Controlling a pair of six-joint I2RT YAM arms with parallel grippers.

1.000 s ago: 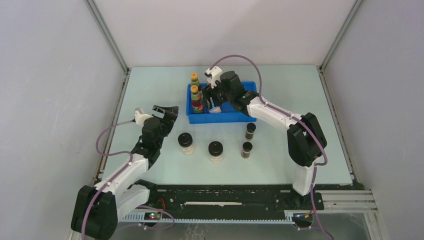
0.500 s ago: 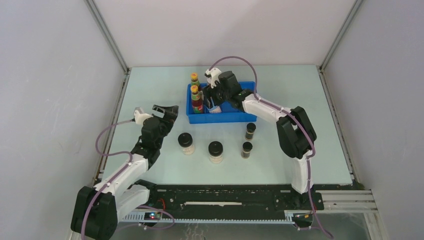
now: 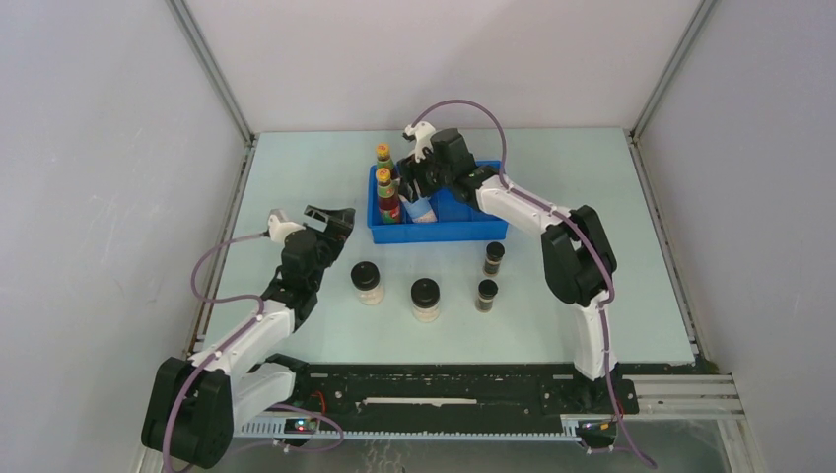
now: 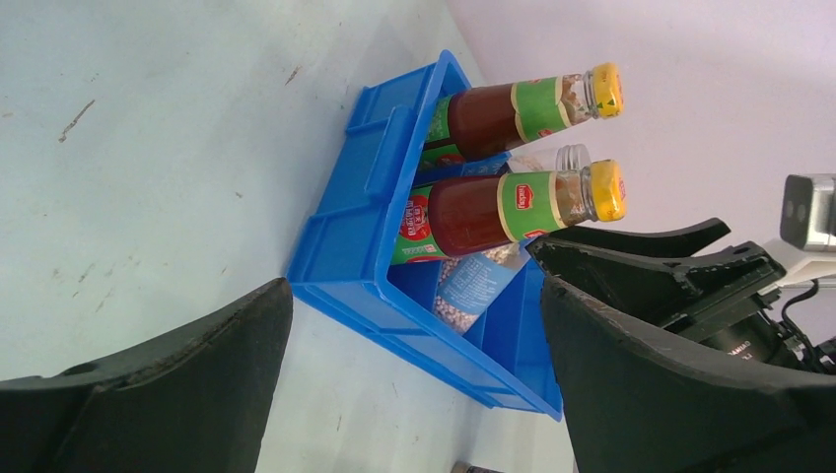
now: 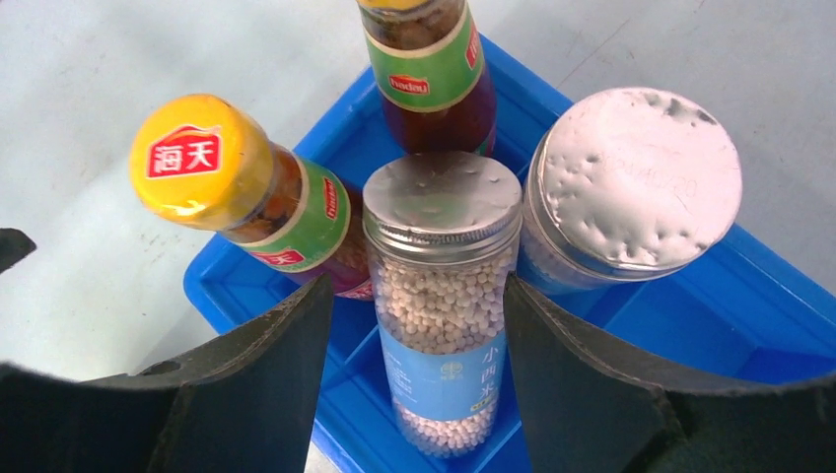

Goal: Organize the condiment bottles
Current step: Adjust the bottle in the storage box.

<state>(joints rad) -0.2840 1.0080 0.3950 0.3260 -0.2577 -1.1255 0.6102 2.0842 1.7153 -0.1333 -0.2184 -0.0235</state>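
Two tall red-labelled bottles (image 3: 387, 192) (image 3: 383, 156) stand in the left end of the blue tray (image 3: 463, 233). My right gripper (image 5: 419, 296) is open over the tray. Its jaws stand either side of a silver-lidded blue-banded jar (image 5: 442, 296) with a gap on one side only, and the jar rests in a compartment. The second silver-lidded jar (image 5: 631, 187) stands just behind it. Two black-lidded pale jars (image 3: 367, 281) (image 3: 425, 298) and two tiny dark vials (image 3: 494, 257) (image 3: 486, 295) stand on the table in front of the tray. My left gripper (image 3: 330, 217) is open and empty, left of the tray.
The tray's right compartments (image 3: 473, 212) show bare blue floor. The cell's side walls and metal frame rail (image 3: 232, 212) close in the table at left and right. The left wrist view shows the tray's corner (image 4: 365, 246) and both tall bottles (image 4: 513, 202).
My right gripper has shifted a little back over the tray, and its arm has straightened. The left arm has barely moved. The jars and vials on the table are unmoved.
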